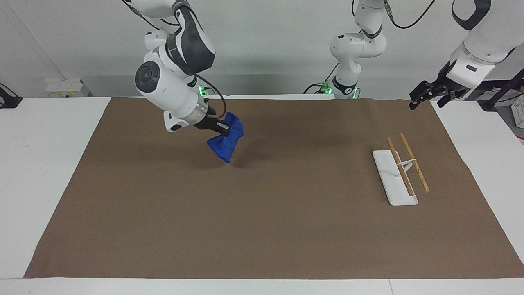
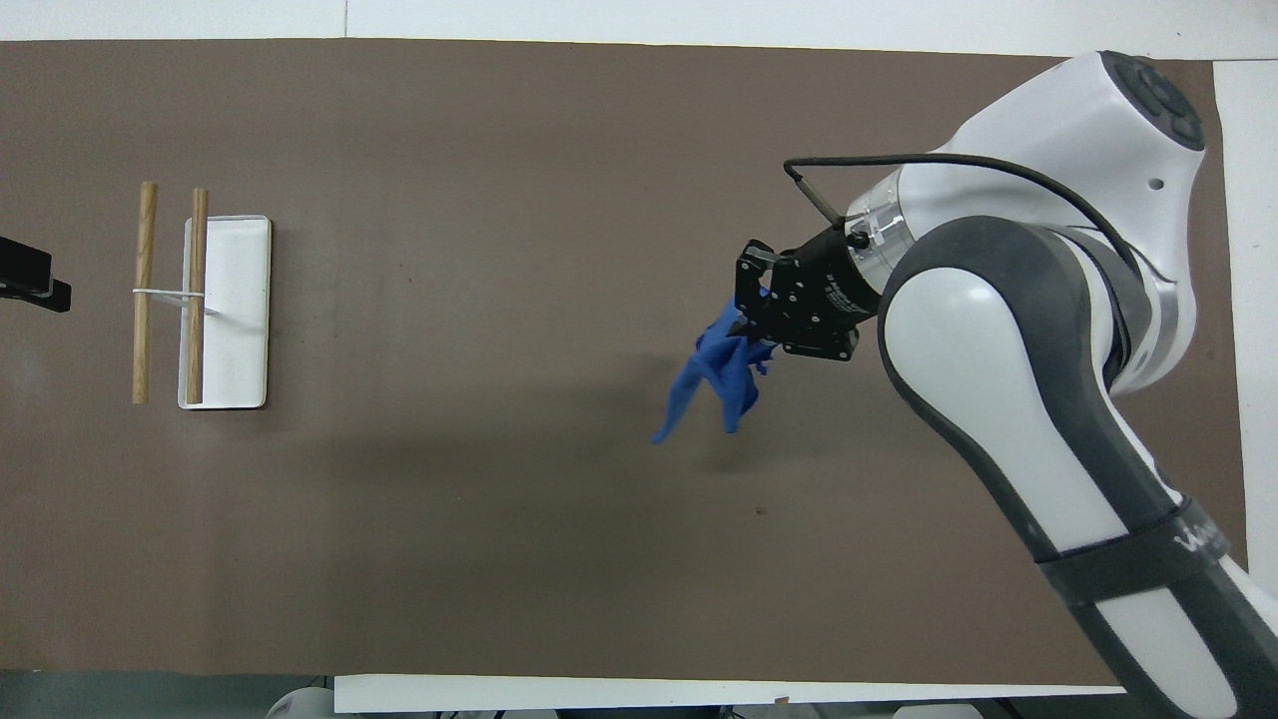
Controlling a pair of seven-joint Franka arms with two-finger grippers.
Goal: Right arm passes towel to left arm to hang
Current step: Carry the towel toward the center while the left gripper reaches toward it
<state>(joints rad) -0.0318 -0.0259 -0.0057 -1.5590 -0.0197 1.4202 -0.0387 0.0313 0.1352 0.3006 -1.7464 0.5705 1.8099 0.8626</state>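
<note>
My right gripper (image 1: 226, 128) is shut on one edge of the blue towel (image 1: 224, 146) and holds it up in the air over the brown mat (image 1: 262, 221), toward the right arm's end of the middle. The towel hangs bunched and crumpled below the fingers, clear of the mat. In the overhead view the right gripper (image 2: 745, 322) points toward the left arm's end, with the towel (image 2: 721, 377) drooping from it. My left gripper (image 1: 418, 98) waits in the air over the mat's corner at the left arm's end; it also shows at the overhead view's edge (image 2: 30, 280).
A towel rack (image 1: 403, 170) with a white base and two wooden bars stands on the mat toward the left arm's end; it also shows in the overhead view (image 2: 200, 300). White table (image 1: 41, 164) surrounds the mat.
</note>
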